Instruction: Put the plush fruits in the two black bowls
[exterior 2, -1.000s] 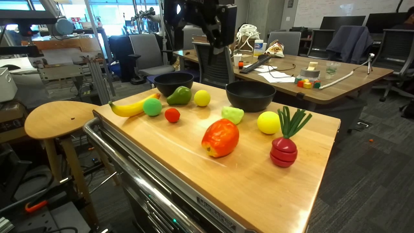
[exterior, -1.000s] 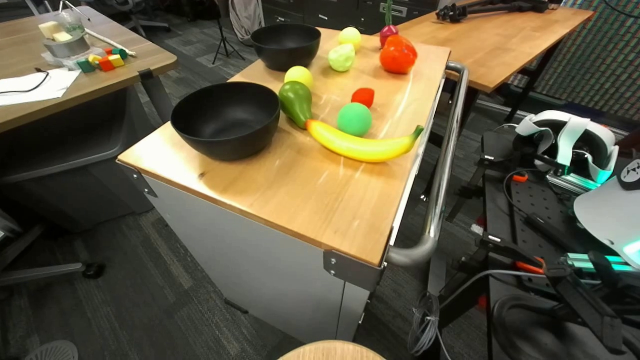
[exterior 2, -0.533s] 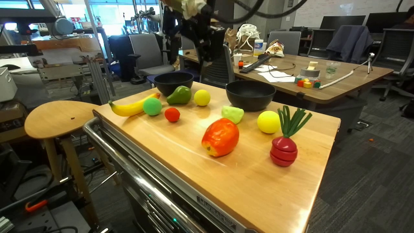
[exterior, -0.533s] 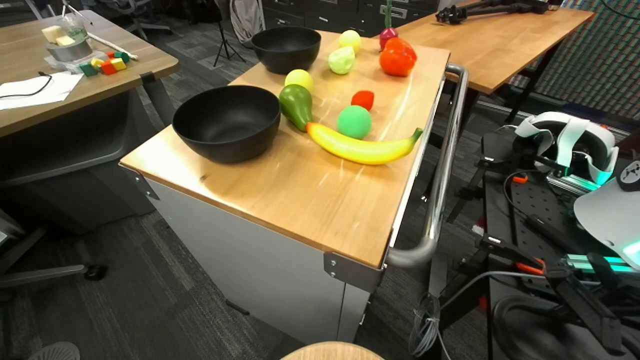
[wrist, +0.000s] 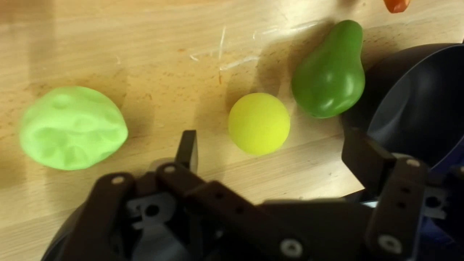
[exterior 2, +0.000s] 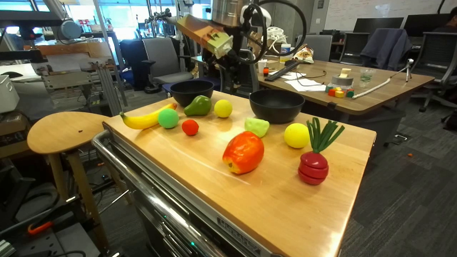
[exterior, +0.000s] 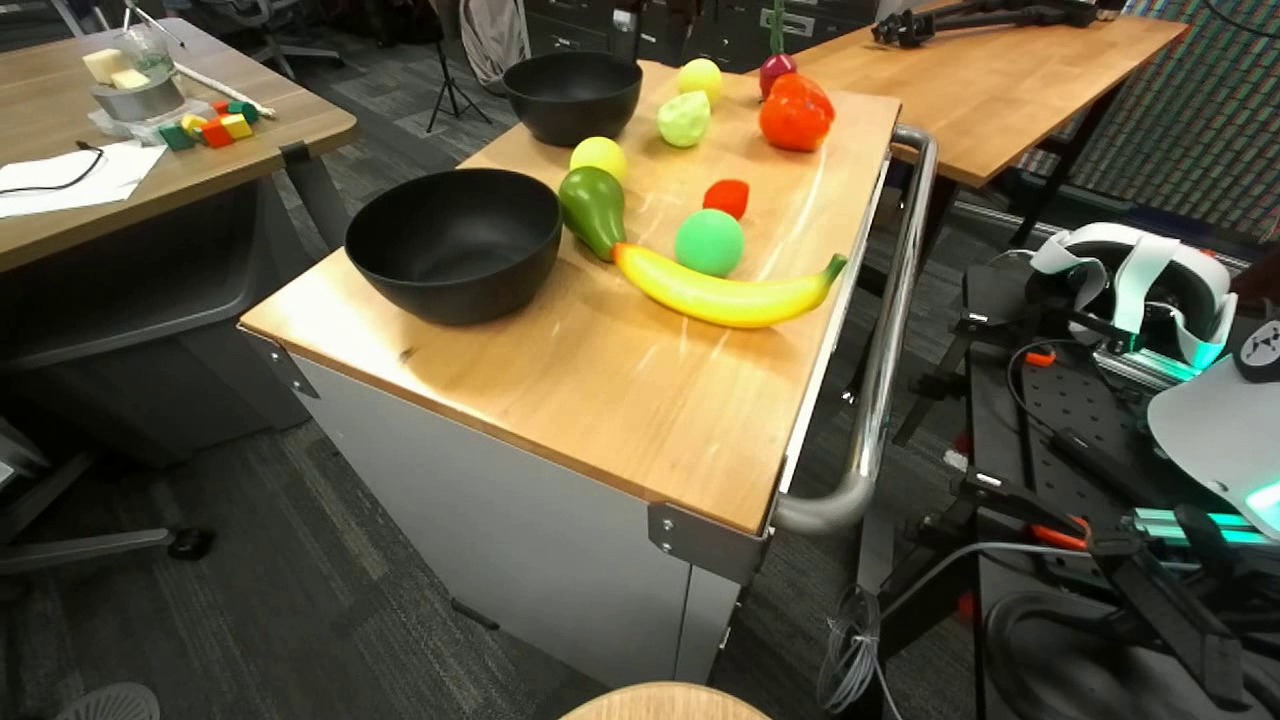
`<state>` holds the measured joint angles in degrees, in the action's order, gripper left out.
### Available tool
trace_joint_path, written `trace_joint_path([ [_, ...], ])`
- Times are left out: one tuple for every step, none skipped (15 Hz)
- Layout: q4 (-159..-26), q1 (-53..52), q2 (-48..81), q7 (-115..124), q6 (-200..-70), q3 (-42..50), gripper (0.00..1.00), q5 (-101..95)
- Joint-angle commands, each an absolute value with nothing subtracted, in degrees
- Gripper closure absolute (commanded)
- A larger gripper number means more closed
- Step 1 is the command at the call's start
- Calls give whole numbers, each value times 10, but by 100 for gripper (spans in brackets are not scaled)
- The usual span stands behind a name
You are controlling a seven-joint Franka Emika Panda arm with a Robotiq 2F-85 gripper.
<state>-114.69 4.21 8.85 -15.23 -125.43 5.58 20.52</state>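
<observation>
Gripper, jaws wide apart, lower above the tabletop than a second ago.

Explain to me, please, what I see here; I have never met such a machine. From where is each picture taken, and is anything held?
The machine is a robot arm that ends in a gripper, a kind of pincer. Two pictures are taken from outside it, at different places; the third looks down from its wrist, with the gripper at the bottom.

On the wooden tabletop are one black bowl, a second black bowl, a banana, a pear-shaped green fruit, a green ball, one yellow ball, a second yellow ball, a pale green lump, a small red fruit, a large reddish fruit and a leafy red vegetable.

Nothing is held: the gripper is open.
</observation>
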Motion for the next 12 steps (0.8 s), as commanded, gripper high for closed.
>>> trace_joint_path([
  [-1135,52,100,-148,-1253,42,0,202],
  [-1128,52,107,-146,-1253,40,0,202],
  [-1137,53,101,-143,-1257,42,0,201],
  [-1146,50,100,-129,-1274,43,0,192],
  [-1143,49,107,-122,-1283,43,0,190],
  [-1140,48,114,-116,-1284,41,0,194],
  [-1139,46,119,-107,-1291,39,0,192],
  [-1137,43,123,-100,-1297,36,0,190],
  [-1137,41,127,-95,-1304,32,0,191],
  [-1137,40,130,-90,-1310,27,0,195],
  [-1138,37,133,-87,-1325,22,0,194],
  [-1136,34,139,-78,-1335,19,0,188],
])
